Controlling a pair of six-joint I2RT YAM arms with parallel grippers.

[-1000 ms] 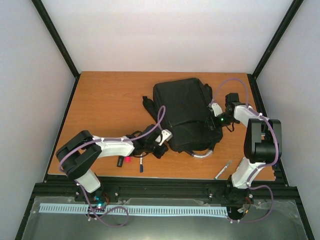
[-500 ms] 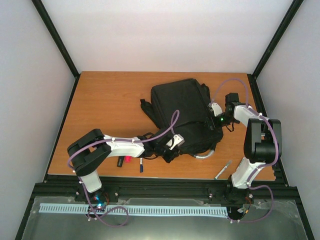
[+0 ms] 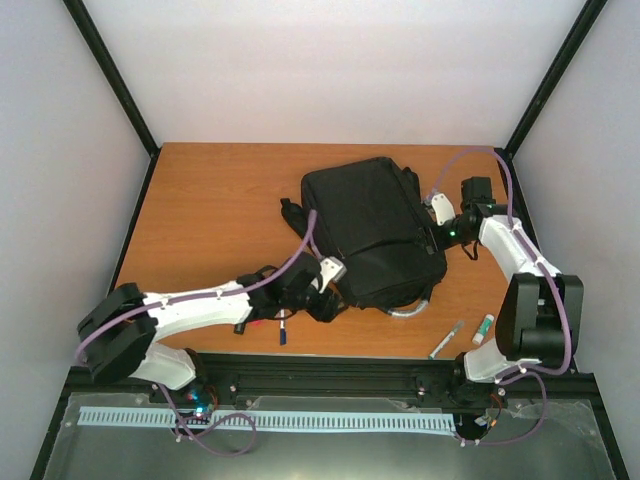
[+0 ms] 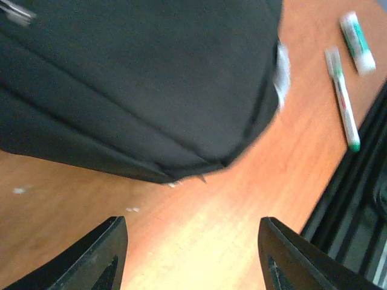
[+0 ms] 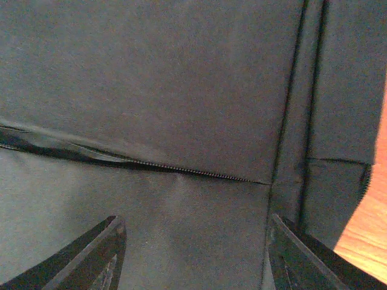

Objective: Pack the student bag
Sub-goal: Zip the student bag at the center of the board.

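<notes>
Top external: backpack (image 3: 375,235) lies flat on the table (image 3: 210,210), between the two tools. Left gripper (image 3: 318,290) sits at the bag's near left corner, bag directly ahead of its tips. Right gripper (image 3: 432,225) is over the bag's right edge, bag ahead of and under it. A pen (image 3: 446,339) and a small tube (image 3: 484,328) lie side by side but apart, well behind the right gripper, near the right arm's base. A small blue item (image 3: 283,331), probably another pen but too small to be sure, lies just behind the left gripper. Neither tool's opening is readable from this height.

Left wrist: fingers (image 4: 91,254) stand wide apart with nothing between them, only bare table below the gap. The backpack's rounded corner sits just ahead of the tips, not touching them. The pen, white with a green tip, and the white-and-green tube lie further ahead and off to the right of the gap, near the table edge. View is a bit blurred.

Right wrist: fingers (image 5: 91,254) also apart, nothing clamped. Black backpack fabric fills almost everything ahead of the tips. A zip line (image 5: 181,169) runs across the fabric ahead of the gap, gaping slightly off past the left finger. A vertical seam runs ahead of the right finger; a sliver of table shows beyond it at far right. Can't tell if the tips touch the fabric.
</notes>
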